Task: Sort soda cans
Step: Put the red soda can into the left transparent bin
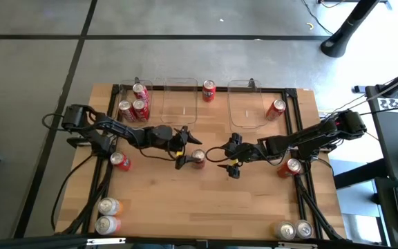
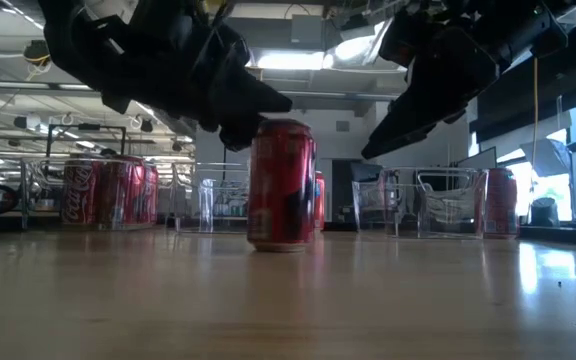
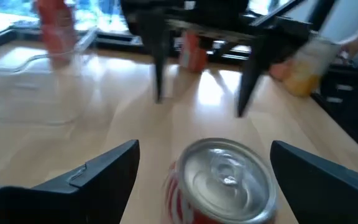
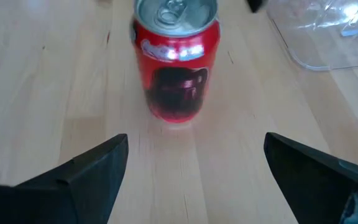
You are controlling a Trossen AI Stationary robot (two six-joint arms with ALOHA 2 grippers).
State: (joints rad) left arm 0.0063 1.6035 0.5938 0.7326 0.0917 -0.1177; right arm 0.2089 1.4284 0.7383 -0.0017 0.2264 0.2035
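A red soda can [image 1: 197, 158] with a dark marking and a silver top stands upright on the wooden table's middle. It also shows in the low view [image 2: 282, 185] and the right wrist view [image 4: 176, 62]. My left gripper [image 1: 184, 148] is open just left of the can. In the left wrist view its fingers [image 3: 104, 171] stand on either side of the can [image 3: 225, 180] without touching it. My right gripper [image 1: 232, 156] is open and empty just right of the can and faces it, with the can ahead of its fingertips [image 4: 195, 138].
Three clear bins stand along the far edge: the left one [image 1: 147, 88] holds three red cans, and the middle [image 1: 180, 104] and right [image 1: 247, 104] ones show no cans. Loose cans stand nearby [image 1: 209, 90], [image 1: 276, 108], [image 1: 120, 161], [image 1: 293, 167], and in pairs at both near corners [image 1: 108, 214], [image 1: 293, 229].
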